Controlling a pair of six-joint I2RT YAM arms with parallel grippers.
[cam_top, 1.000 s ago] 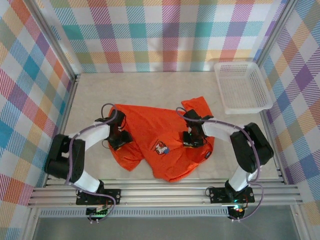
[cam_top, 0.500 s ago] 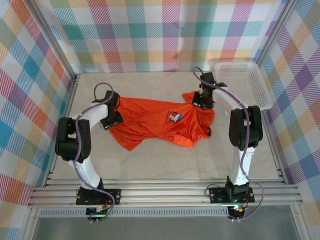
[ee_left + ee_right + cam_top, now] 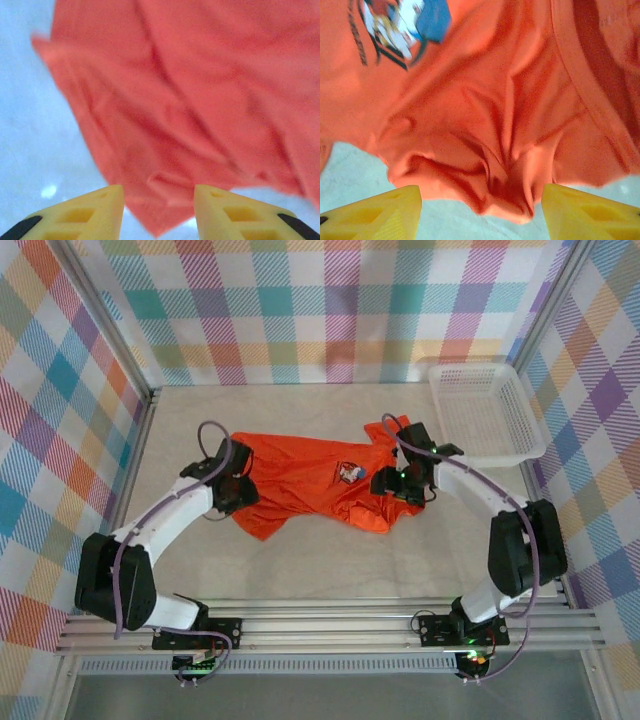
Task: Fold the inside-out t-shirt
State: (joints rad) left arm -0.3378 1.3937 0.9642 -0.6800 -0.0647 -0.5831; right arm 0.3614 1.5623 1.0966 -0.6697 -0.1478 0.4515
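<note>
White basket [image 3: 497, 458] at the table's [image 3: 330, 560] far right corner, near a crumpled orange t-shirt [image 3: 310, 485] lying mid-table. The left gripper [image 3: 157, 200] and right gripper [image 3: 481, 200] hang over its ends, fingers [image 3: 75, 215] apart; blur hides whether cloth touches them

Left tool [image 3: 158, 196] and right tool [image 3: 480, 194] both gape

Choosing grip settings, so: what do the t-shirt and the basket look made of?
The t-shirt looks like thin, matte orange-red knit fabric, perhaps cotton or a blend: it lies in soft folds and wrinkles. The basket looks like rigid white plastic, probably moulded, going by its fine lattice walls and smooth rim.
</note>
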